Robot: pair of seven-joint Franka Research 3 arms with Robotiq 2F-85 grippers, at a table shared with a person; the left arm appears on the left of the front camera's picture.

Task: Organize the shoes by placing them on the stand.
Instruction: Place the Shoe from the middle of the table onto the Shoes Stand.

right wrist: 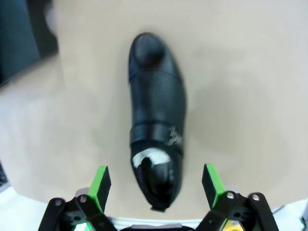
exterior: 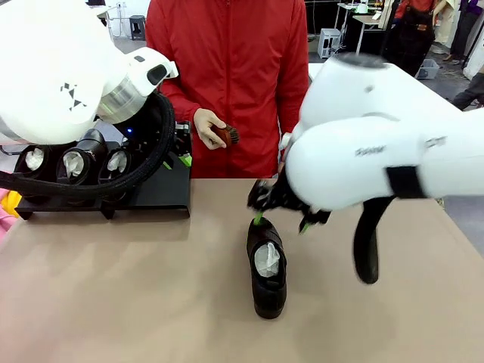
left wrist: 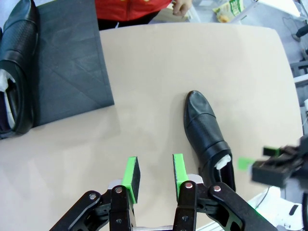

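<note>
My right gripper (right wrist: 156, 192) hangs fingers wide apart over the lone shoe (exterior: 267, 266) on the bench (exterior: 151, 302), left gripper (left wrist: 156, 175) part-closed and empty; pinching the glossy heel could let it twist free before the stand (exterior: 162, 193).

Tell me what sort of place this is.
Probably a robotics lab or workshop: robot arms work at a table, with other work tables and stools behind the person.
</note>
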